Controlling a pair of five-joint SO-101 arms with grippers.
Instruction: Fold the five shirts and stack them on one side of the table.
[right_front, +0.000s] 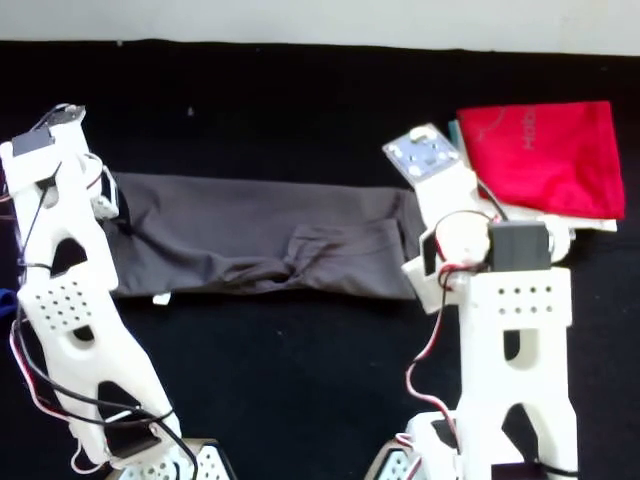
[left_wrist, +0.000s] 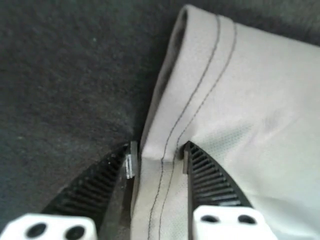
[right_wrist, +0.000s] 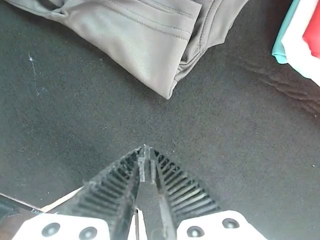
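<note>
While your left gripper (left_wrist: 158, 157) is part open around the left hem of the grey shirt (right_front: 260, 245), your right gripper (right_wrist: 146, 160) hangs closed, empty, near the red-topped stack (right_front: 545, 155).

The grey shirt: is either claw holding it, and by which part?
No. The left gripper is part open around the grey shirt's stitched hem at one end. The right gripper is shut, holding nothing.

Plain grey shirt (right_front: 250, 225) with darker stitch lines, red shirt (right_front: 545, 155), teal cloth (right_wrist: 283, 41), white cloth (right_wrist: 306, 61), black table (right_front: 300, 380)
</note>
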